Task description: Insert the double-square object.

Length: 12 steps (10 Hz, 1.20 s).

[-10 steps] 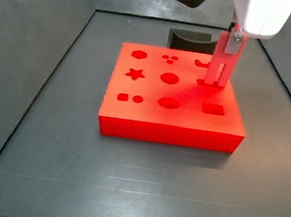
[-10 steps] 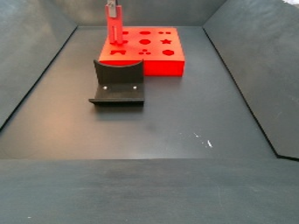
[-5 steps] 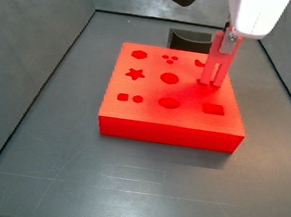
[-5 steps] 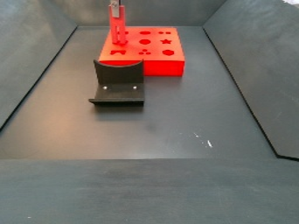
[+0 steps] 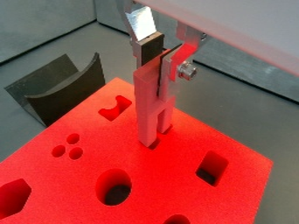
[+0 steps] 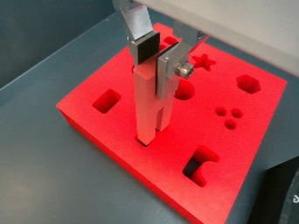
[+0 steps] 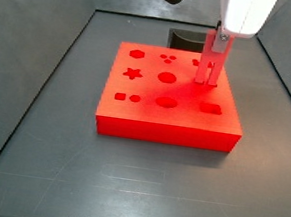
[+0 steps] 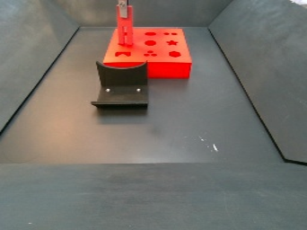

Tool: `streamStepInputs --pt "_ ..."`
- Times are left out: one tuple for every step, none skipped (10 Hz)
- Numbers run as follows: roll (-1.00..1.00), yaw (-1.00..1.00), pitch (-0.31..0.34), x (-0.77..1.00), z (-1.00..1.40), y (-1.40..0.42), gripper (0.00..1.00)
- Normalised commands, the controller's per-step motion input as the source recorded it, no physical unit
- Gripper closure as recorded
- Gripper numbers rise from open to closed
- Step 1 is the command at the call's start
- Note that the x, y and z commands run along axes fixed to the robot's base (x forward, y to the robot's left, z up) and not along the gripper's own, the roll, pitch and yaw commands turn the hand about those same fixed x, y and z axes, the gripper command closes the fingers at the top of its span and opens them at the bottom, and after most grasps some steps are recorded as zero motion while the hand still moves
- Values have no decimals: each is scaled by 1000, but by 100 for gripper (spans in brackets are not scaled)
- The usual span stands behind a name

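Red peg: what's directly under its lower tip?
The hand holds the red peg upright over the red block. Its tip is at the mouth of a hole in the block's top face; the hole's dark edge still shows.

- The dark grey floor (image 8: 180,117) carried two things in both side views: a red block and a fixture.
- The red block (image 7: 173,96) lay flat on the floor, its top cut with shaped holes; it also showed at (image 8: 153,54).
- The fixture (image 8: 121,85), a dark curved bracket on a base plate, stood on the floor just beside the block.
- The gripper (image 7: 217,41) hung over one side of the block, clear of the floor.
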Motion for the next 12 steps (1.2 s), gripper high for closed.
streamStepInputs --pt "0 60 0 0 -226 0 100" --pt "0 54 -6 0 -323 0 100" --pt "0 86 0 0 -291 0 100" --pt "0 89 0 0 -86 -3 100" --pt "0 120 27 63 0 -69 100" --pt "0 106 27 57 0 -14 100" --pt "0 120 27 114 29 -6 100" --pt "-49 169 26 97 106 -14 100" --pt "-117 180 0 71 243 -14 100" --pt "-144 191 0 40 251 -14 100" --pt "-109 174 0 0 106 0 100" --pt "-109 140 0 -3 0 0 100"
